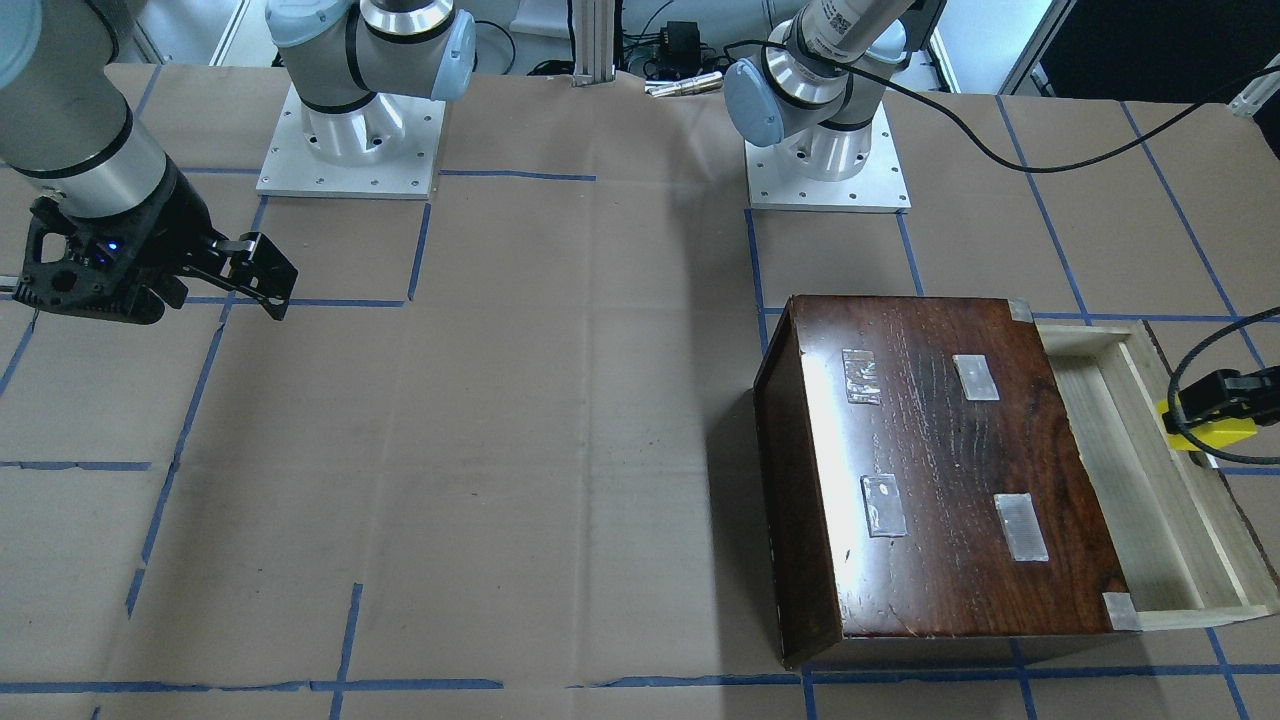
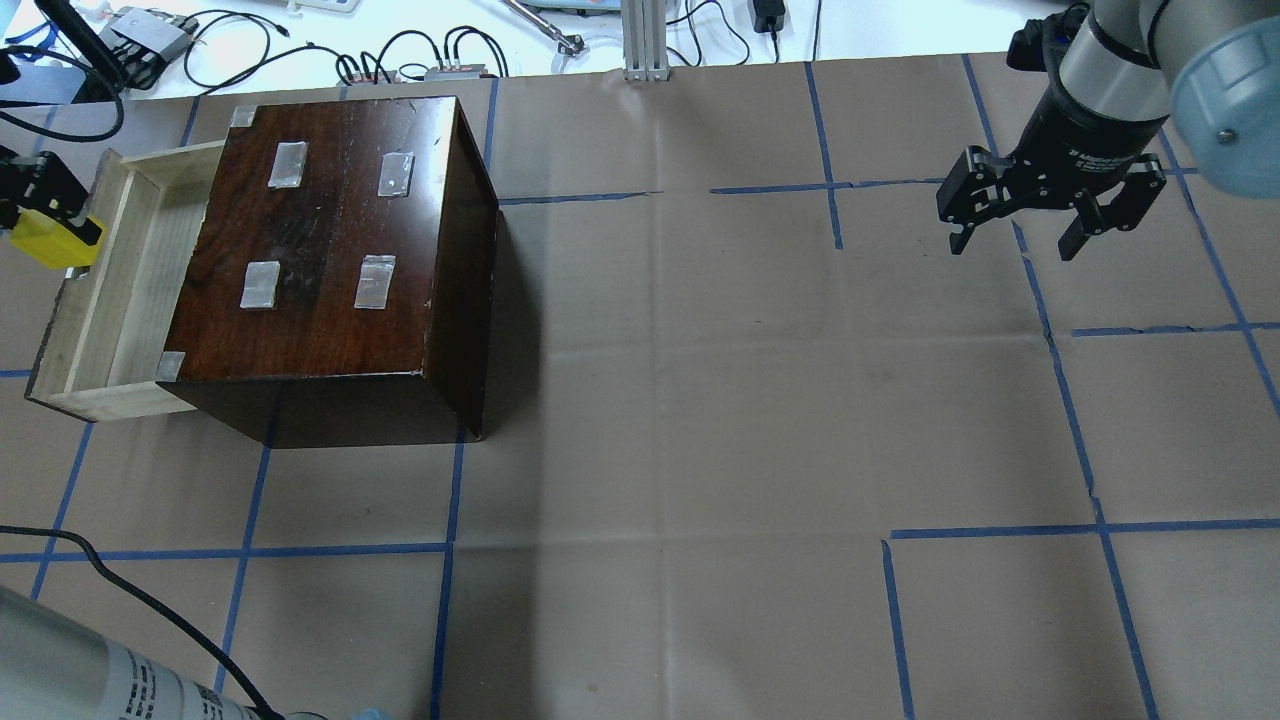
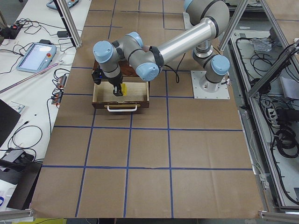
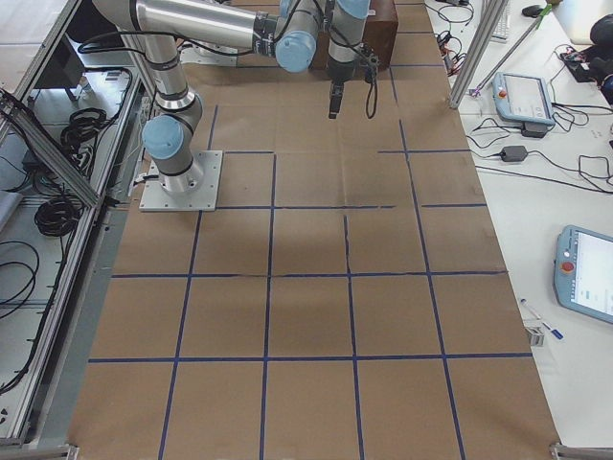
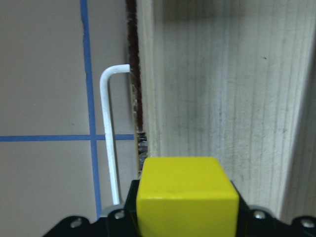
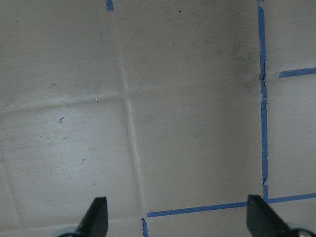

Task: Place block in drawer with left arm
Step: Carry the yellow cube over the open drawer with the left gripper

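**Block** [image 5: 186,192]: small yellow cube, plain faces. Clamped in the left hand [image 1: 1205,412], a black finger on each side. It hangs in the air over the drawer's front wall, clear of the wood. From the wrist view, the pale inside of the drawer lies just beyond it.

**Drawer** [image 2: 140,280]: shallow tray of pale bare wood, pulled out of the box. Nothing shows on the visible part of its floor. White bar handle [image 5: 109,143] on the outer front face.

**Box** [image 2: 330,230]: glossy dark brown wood, standing on the surface. Four silvery tape patches [image 2: 288,163] on its top, with more at the corners by the drawer.

**Left arm** [image 3: 177,44]: silver-grey with pale blue joint caps. It reaches around the box to the drawer end. A black cable [image 1: 1195,365] loops at the hand.

**Right hand** [image 2: 1012,245]: released, fingers spread wide with nothing between them. It hangs above bare paper at the far end of the surface, well apart from the box.

**Surface** [image 2: 700,400]: brown paper, creased, marked into squares by blue tape lines [image 2: 1070,410].
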`<state>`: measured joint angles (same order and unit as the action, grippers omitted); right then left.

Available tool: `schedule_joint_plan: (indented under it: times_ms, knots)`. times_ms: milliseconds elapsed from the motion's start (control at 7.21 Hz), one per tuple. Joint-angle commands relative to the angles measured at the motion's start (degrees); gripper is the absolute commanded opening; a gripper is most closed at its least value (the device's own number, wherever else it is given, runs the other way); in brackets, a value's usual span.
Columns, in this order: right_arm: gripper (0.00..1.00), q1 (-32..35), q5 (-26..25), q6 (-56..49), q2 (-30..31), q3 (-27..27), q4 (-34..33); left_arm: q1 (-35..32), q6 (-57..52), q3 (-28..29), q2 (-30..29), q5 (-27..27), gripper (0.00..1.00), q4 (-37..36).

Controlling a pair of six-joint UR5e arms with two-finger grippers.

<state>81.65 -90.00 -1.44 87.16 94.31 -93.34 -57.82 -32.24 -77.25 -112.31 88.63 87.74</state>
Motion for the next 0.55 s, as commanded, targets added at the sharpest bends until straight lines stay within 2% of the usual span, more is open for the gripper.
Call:
schedule_joint_plan:
  times_ms: [0,139,416]
  knots:
    - [1.0,0.0,0.0,0.04,0.03,0.0,0.0,-1.68,0.6,-4.91,-0.35,-0.04,0.0,-4.32]
    - [1.0,0.0,0.0,-0.05,0.03,0.0,0.0,-2.82,0.51,-6.75,-0.54,0.31,0.0,-9.12]
    - [1.0,0.0,0.0,-0.05,0.03,-0.09,0.0,-3.0,1.64,-6.77,-1.68,0.32,0.0,-9.78]
